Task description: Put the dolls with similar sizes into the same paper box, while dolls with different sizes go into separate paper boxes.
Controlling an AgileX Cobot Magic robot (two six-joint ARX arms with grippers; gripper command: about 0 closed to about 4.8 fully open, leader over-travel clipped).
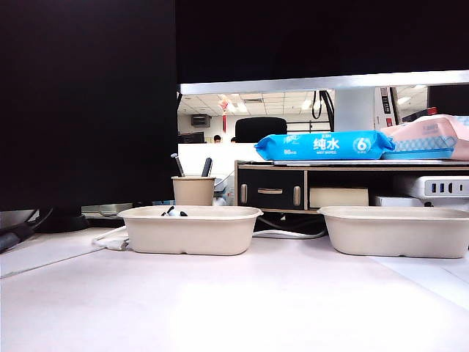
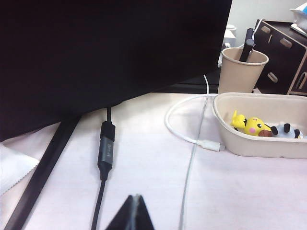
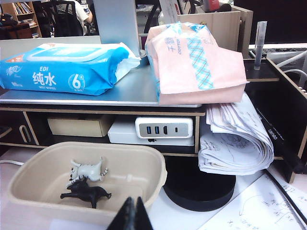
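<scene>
Shut left hand (image 2: 135,211) and right hand (image 3: 132,213) hover before filled paper boxes (image 1: 190,229).

- Left gripper (image 2: 134,213): only the dark tips of its closed fingers show, cut off by the left wrist view's lower edge; no arm appears in the exterior view.
- Right gripper (image 3: 130,215): likewise just pinched-together tips at the frame's edge.
- Left paper box (image 1: 190,231): from the exterior view its wall hides the dolls, only black specks peeking over the rim.
- Right paper box (image 1: 396,233): cropped by the exterior view's right edge, contents hidden there.
- Pale blue doll (image 2: 287,131): partly cut off at the picture's edge, beside the yellow doll (image 2: 252,125).
- Small print on the blue wipes pack (image 1: 322,145): too fine to read.
</scene>
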